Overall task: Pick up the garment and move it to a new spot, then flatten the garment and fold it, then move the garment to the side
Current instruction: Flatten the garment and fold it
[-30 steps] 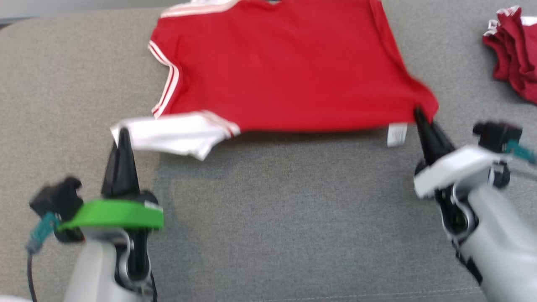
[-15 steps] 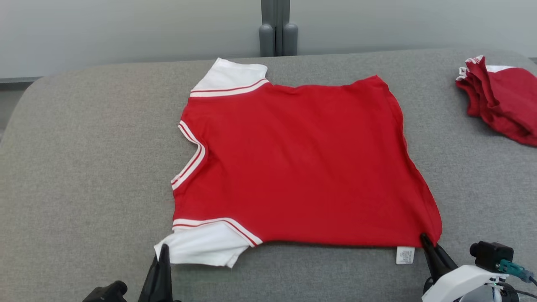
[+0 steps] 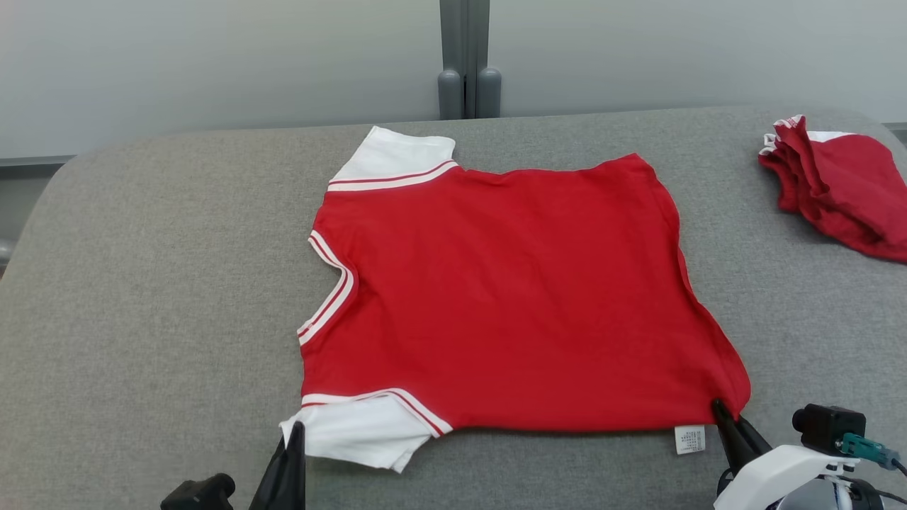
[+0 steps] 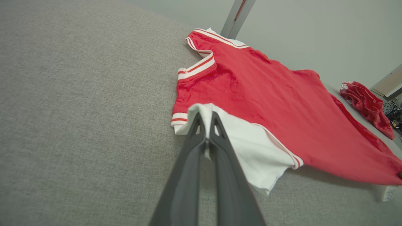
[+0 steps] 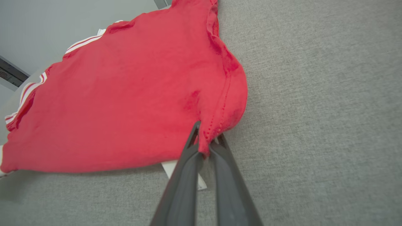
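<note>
Camera shifted; garment (image 3: 510,297) spread, left pincer (image 4: 205,114) gripping sleeve corner, right pincer (image 5: 207,135) gripping hem corner; bare surface (image 3: 142,283) leftward.

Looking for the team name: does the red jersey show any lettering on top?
No, the garment lies plain red side up, with white only along its edges.

- Your jersey (image 3: 510,297) lies spread out mid-way across the desk (image 3: 156,283).
- Your left hand (image 3: 296,427) grips its near left sleeve; your right hand (image 3: 717,405) grips its near right corner.
- A bundled cloth (image 3: 836,191) sits far right; a post (image 3: 468,71) stands behind the desk.
</note>
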